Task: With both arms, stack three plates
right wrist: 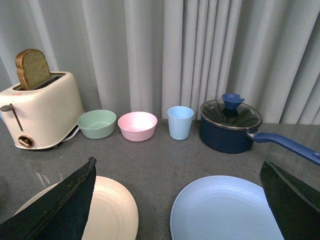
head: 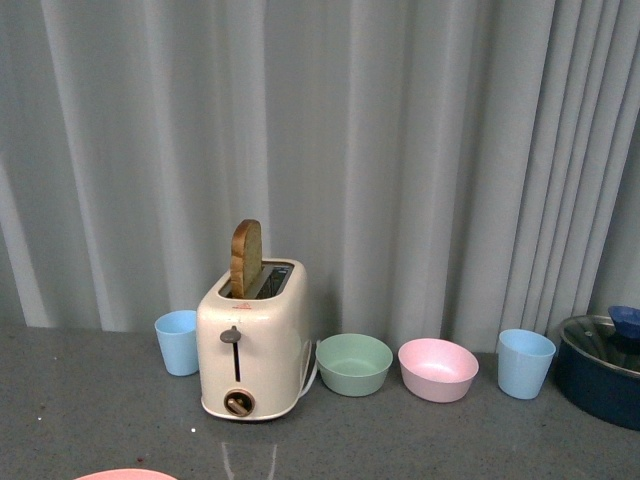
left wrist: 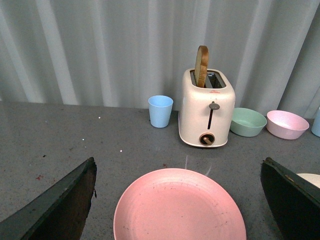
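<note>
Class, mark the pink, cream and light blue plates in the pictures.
pink plate (left wrist: 180,207), left wrist view, middle of its face.
cream plate (right wrist: 115,210), right wrist view, uncovered part of its face.
light blue plate (right wrist: 225,212), right wrist view, middle of its face.

A cream toaster (head: 252,345) holding a bread slice (head: 246,257) stands centre-left; a green bowl (head: 354,364), pink bowl (head: 438,369) and blue cup (head: 525,363) line up rightward.

Jaws spreading wide on both sides.
The left gripper (left wrist: 177,162) and right gripper (right wrist: 177,162) are hovering, jaws standing far apart.
</note>
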Robot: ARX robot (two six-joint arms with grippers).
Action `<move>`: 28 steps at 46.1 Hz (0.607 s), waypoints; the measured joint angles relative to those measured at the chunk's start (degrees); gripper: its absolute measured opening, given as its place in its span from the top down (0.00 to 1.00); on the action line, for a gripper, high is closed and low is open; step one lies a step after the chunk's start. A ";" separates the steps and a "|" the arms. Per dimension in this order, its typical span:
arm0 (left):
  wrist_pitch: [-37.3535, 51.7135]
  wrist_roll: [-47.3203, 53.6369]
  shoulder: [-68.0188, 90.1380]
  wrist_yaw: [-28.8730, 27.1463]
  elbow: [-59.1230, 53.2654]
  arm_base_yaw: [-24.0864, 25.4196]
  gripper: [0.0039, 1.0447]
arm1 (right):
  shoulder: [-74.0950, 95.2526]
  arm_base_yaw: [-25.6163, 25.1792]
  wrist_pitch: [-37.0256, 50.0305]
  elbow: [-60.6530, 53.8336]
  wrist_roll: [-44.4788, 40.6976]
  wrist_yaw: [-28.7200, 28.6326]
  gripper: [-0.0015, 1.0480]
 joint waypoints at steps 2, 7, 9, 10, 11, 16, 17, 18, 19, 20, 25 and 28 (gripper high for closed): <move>0.00 0.00 0.00 0.00 0.00 0.00 0.06 | 0.00 0.00 0.00 0.00 0.00 0.02 0.07; 0.00 0.00 0.00 0.00 0.00 0.00 0.06 | 0.00 0.00 0.00 0.00 0.00 0.02 0.07; 0.00 0.00 0.00 0.00 0.00 0.00 0.06 | 0.00 0.00 0.00 0.00 0.00 0.02 0.07; 0.00 0.00 0.00 0.00 0.00 0.00 0.06 | 0.00 0.00 0.00 0.00 0.00 0.02 0.07; 0.00 0.00 0.00 0.00 0.00 0.00 0.06 | 0.00 0.00 0.00 0.00 0.00 0.02 0.07; 0.00 0.00 0.00 0.00 0.00 0.00 0.06 | 0.00 0.00 0.00 0.00 0.00 0.02 0.07; 0.00 0.00 0.00 0.00 0.00 0.00 0.06 | 0.00 0.00 0.00 0.00 0.00 0.02 0.07; 0.00 0.00 0.00 0.00 0.00 0.00 0.06 | 0.00 0.00 0.00 0.00 0.00 0.02 0.07; 0.00 0.00 0.00 0.00 0.00 0.00 0.06 | 0.00 0.00 0.00 0.00 0.00 0.02 0.07; 0.00 0.00 0.00 0.00 0.00 0.00 0.06 | 0.00 0.00 0.00 0.00 0.00 0.02 0.07; 0.00 0.00 0.00 0.00 0.00 0.00 0.06 | 0.00 0.00 0.00 0.00 0.00 0.02 0.07; 0.00 0.00 0.00 0.00 0.00 0.00 0.06 | 0.00 0.00 0.00 0.00 0.00 0.02 0.07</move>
